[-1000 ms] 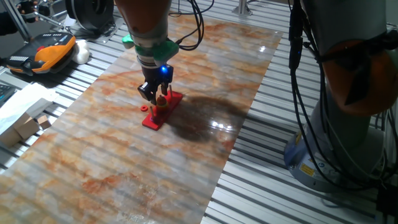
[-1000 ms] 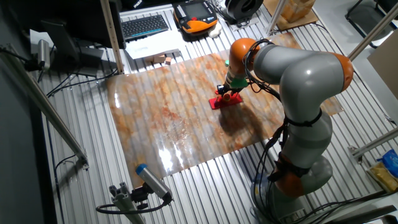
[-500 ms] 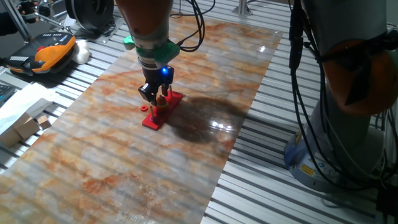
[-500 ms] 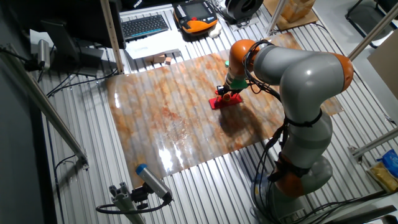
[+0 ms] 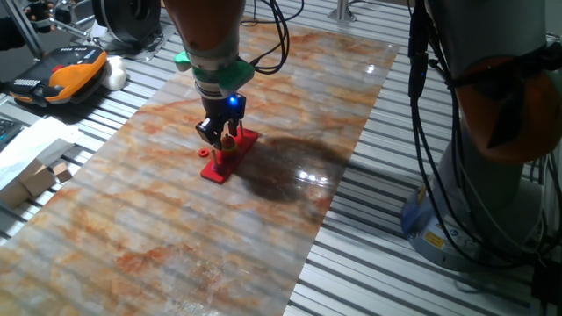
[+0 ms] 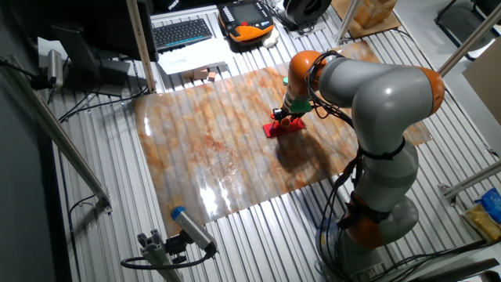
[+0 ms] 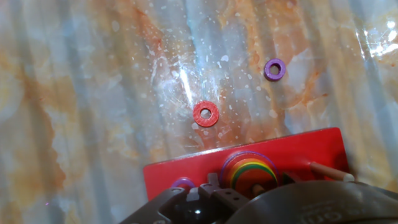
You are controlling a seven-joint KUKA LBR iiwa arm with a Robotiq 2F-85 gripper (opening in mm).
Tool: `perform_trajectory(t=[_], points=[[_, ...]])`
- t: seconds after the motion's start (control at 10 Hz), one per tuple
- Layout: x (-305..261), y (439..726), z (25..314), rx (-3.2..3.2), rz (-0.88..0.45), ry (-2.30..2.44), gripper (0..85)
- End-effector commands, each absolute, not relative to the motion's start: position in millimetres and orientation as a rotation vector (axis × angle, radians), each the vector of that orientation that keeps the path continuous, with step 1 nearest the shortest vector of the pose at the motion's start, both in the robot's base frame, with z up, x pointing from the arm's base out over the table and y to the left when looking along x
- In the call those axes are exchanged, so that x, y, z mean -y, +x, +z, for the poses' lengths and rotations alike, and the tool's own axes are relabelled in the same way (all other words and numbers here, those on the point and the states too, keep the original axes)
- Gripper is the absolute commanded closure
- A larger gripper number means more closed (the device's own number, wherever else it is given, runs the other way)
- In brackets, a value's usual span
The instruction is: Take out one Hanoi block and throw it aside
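The red base board point(image 7: 180, 171) lies on the marbled table top, also in one fixed view point(image 5: 215, 168) and the other point(image 6: 272, 130). On it stands a stack of coloured discs point(image 7: 245, 167); the orange disc point(image 7: 256, 177) shows at its top, partly hidden by my hand. A bare wooden peg point(image 7: 329, 172) stands to its right. My gripper point(image 7: 208, 186) is low over the board, right at the stack point(image 5: 225, 140) point(image 6: 286, 119). Its dark fingers crowd the bottom edge of the hand view, and I cannot tell if they are closed on anything.
A small red ring point(image 7: 205, 114) and a purple ring point(image 7: 273, 69) lie loose on the table beyond the board. An orange-black pendant point(image 5: 75, 68) and wooden blocks point(image 5: 39, 178) sit off the table's left side. A keyboard point(image 6: 182, 33) lies at the back.
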State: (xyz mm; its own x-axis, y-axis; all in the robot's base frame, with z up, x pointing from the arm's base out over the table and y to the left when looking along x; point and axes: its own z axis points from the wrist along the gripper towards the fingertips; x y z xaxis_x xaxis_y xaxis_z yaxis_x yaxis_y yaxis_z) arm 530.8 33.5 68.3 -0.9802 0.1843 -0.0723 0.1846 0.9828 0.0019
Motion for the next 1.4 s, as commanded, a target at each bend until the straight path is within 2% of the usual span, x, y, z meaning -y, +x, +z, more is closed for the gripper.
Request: perform_trajectory(t=[0.0, 0.6, 0.7, 1.3], points=[[-33.6, 530.7, 68.3, -3.056, -0.005, 0.281, 34.0], [-33.4, 530.5, 68.0, -3.061, 0.001, 0.260, 34.0], [-33.2, 530.6, 67.8, -3.063, -0.006, 0.249, 51.0], [-32.0, 531.7, 68.4, -3.071, -0.006, 0.216, 51.0]])
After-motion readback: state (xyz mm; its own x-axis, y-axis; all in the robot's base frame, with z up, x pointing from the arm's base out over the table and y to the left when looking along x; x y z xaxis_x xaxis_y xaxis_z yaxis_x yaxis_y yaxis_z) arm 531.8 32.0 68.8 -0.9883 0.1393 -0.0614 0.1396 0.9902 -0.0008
